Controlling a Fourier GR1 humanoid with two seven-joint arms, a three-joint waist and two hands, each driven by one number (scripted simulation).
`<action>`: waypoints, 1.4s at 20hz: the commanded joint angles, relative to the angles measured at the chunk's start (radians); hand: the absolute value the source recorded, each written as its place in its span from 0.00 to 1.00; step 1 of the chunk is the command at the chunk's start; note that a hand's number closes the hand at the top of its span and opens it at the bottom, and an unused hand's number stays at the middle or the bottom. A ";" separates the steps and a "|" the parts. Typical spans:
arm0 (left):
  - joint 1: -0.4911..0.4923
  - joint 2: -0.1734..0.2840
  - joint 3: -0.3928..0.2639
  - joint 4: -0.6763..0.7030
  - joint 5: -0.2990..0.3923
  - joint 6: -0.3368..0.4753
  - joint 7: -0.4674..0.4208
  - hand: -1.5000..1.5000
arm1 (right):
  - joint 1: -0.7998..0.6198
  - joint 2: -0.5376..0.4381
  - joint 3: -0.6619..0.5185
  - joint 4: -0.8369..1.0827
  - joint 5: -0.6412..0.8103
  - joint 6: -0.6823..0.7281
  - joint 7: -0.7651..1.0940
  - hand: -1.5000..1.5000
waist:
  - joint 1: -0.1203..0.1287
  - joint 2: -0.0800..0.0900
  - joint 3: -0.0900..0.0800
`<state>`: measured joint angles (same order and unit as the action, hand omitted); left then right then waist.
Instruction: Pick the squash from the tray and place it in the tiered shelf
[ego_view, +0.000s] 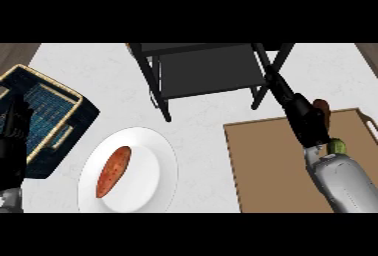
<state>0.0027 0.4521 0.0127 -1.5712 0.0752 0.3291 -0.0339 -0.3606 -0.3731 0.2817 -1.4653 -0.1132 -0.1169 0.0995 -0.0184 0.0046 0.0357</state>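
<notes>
The squash lies on the brown tray (269, 165) at the right, mostly hidden by my right hand (308, 120). Only its green end (338, 146) by my wrist shows. My right hand hovers over the tray's far right part, fingers straight and pointing toward the right leg of the black tiered shelf (210, 70), which stands at the back centre. I cannot see any finger curled round the squash. At the left edge my left hand (10, 145) rests open.
A white plate (159, 165) with an orange sweet potato (114, 171) sits at the front left of centre. A dark blue basket (55, 112) with a tan rim stands at the left, partly behind my left hand.
</notes>
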 joint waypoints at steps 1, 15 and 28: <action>-0.010 -0.029 -0.064 0.016 -0.038 0.001 0.045 0.50 | 0.100 -0.032 -0.066 -0.017 0.025 -0.087 0.006 0.00 | -0.015 -0.006 -0.035; 0.137 -0.066 -0.201 0.010 0.070 -0.210 0.095 0.50 | 0.560 -0.156 -0.537 0.025 -0.120 -0.287 -0.066 0.00 | -0.088 -0.014 -0.035; 0.038 -0.096 -0.253 0.080 0.021 -0.247 0.107 0.50 | 0.803 -0.535 -0.441 -0.413 0.023 -0.115 0.502 0.00 | 0.012 0.002 -0.044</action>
<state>0.0487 0.3556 -0.2209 -1.4941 0.0984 0.1033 0.0575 0.4000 -0.7538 -0.1810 -1.8320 -0.1821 -0.2706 0.4349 -0.0335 -0.0018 -0.0028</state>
